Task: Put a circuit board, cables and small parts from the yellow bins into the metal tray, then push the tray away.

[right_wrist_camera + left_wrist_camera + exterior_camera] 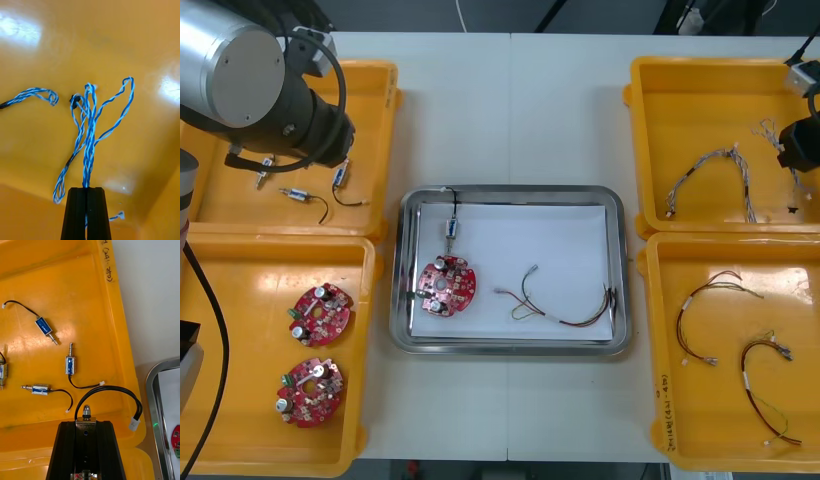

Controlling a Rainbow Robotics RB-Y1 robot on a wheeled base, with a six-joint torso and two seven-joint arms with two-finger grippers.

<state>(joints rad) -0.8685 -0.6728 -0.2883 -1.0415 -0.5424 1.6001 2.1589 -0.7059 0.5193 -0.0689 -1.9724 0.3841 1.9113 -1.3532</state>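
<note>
From where I stand, the light bench carries four yellow bins, two down each side. The metal tray sits between them, white inside. The left arm reaches over the far left bin, and the right arm comes in at the edge over the far right bin.

A circuit board lies in the tray toward its left side. A red and yellow cable lies to the board's right, apart from it. Just beyond the board is a wired metal part. Two spare boards rest in the near left bin, and loose red and yellow cables lie in the near right bin.

The right gripper is low inside the far right bin, pinched tight on a twisted blue and white cable. The cable's loops fan out from the tips over the bin floor. A second twisted strand lies off to one side.

The left gripper is clamped on a small metal part. The part's black cable arches over to a white plug. The gripper hangs over the far left bin's corner, near the tray's rim. Four loose metal parts lie on the bin floor beyond it.
</note>
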